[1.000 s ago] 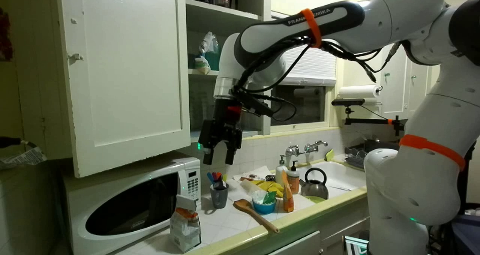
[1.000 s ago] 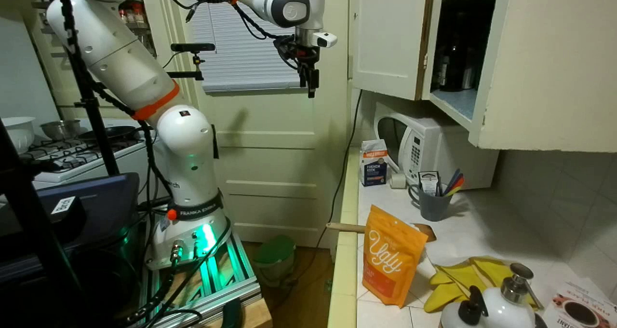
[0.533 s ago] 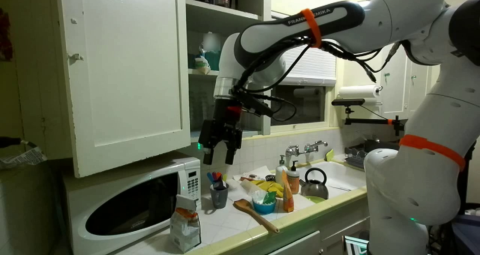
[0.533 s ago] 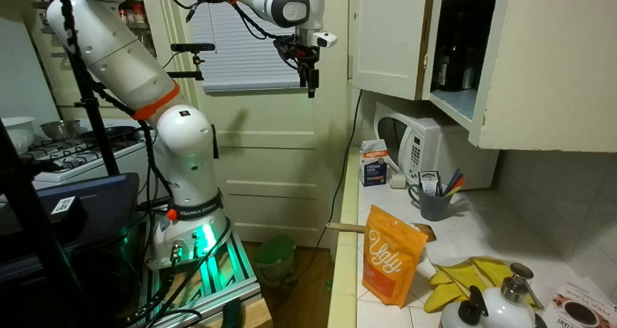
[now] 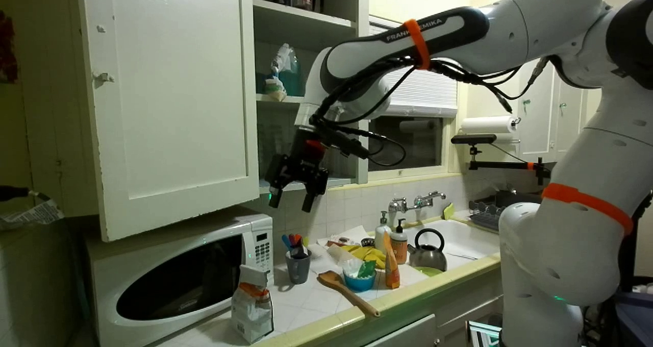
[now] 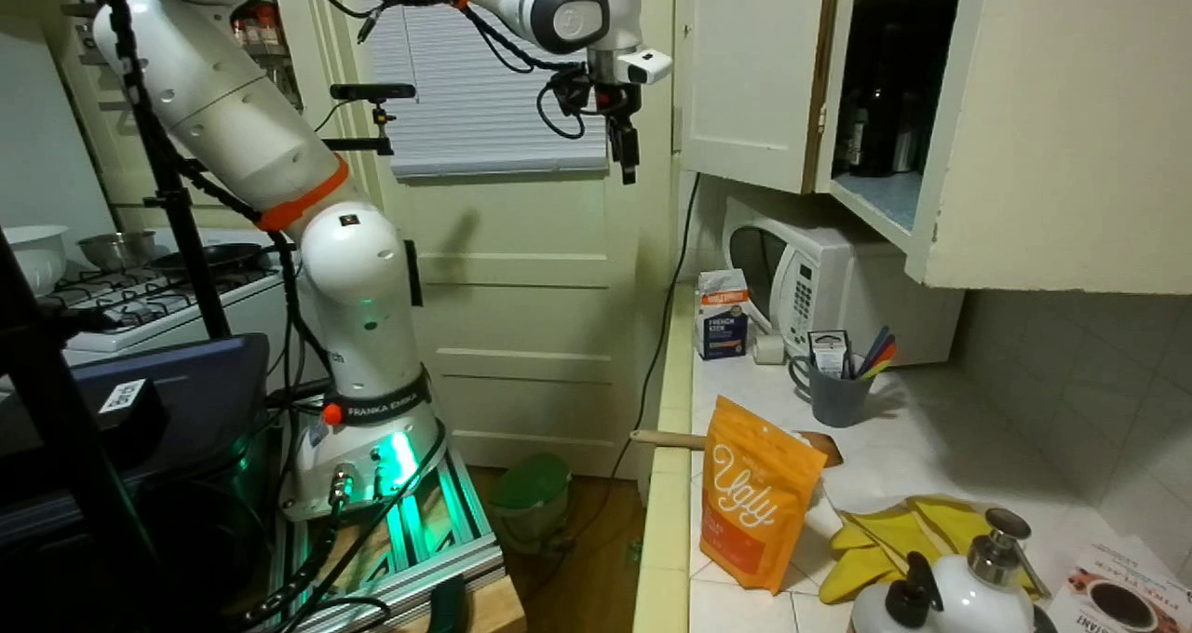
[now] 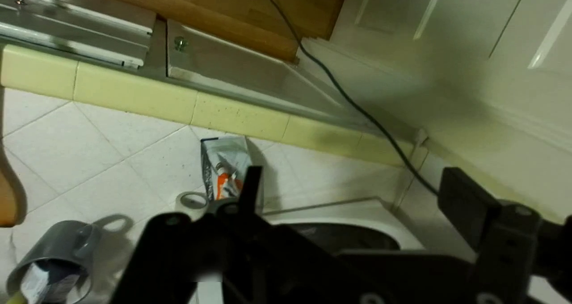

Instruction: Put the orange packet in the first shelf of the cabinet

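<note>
The orange packet stands upright on the white counter beside a wooden utensil. It also shows edge-on in an exterior view and is out of the wrist view. The white cabinet has its panelled door swung open, and its side shows in an exterior view. The first shelf is its lowest board, partly hidden behind my gripper. My gripper is open and empty, tilted in front of the cabinet opening, high above the counter and apart from the packet. It also shows in an exterior view and the wrist view.
A white microwave stands under the cabinet door. A white-and-orange bag, a grey mug, a wooden utensil, a blue bowl, yellow gloves, soap bottles and a kettle stand on the counter. A blue-green bottle is on the higher shelf.
My gripper has tilted and risen slightly, and it has moved a little toward the cabinet side. The fingers stay open. The packet and the other objects have not moved.
</note>
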Tool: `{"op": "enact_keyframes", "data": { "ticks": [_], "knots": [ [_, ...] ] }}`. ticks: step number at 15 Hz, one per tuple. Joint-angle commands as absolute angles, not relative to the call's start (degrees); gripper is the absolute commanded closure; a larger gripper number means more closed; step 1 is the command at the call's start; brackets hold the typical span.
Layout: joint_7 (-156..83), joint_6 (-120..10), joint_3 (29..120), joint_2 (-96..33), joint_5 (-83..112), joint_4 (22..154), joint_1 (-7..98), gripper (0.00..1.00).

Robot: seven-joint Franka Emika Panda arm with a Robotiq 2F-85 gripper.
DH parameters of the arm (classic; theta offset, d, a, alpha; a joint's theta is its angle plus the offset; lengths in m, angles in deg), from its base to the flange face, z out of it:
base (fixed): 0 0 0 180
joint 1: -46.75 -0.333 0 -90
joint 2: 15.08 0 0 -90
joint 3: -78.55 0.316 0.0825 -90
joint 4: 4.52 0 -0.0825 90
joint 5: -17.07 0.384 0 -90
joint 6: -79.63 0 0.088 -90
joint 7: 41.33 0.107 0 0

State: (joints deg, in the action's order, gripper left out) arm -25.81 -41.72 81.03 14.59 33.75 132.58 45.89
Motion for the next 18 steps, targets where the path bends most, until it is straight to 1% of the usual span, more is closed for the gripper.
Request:
{"op": "enact_keyframes", "data": {
  "ticks": [1, 5, 7, 8, 10, 18],
  "knots": [
    [-23.9, -47.8, 78.2, 16.1, 32.2, 136.9, 51.5, 0.00],
    [-22.3, -54.2, 74.7, 16.2, 28.8, 141.6, 59.1, 0.00],
    [-19.1, -54.3, 74.0, 16.4, 27.3, 142.7, 62.5, 0.00],
    [-23.2, -52.9, 73.3, 14.8, 28.7, 140.2, 60.0, 0.00],
    [-21.9, -53.0, 72.9, 14.9, 28.0, 141.0, 61.9, 0.00],
    [-20.5, -53.0, 73.4, 15.2, 27.8, 141.0, 62.1, 0.00]
  ]
}}
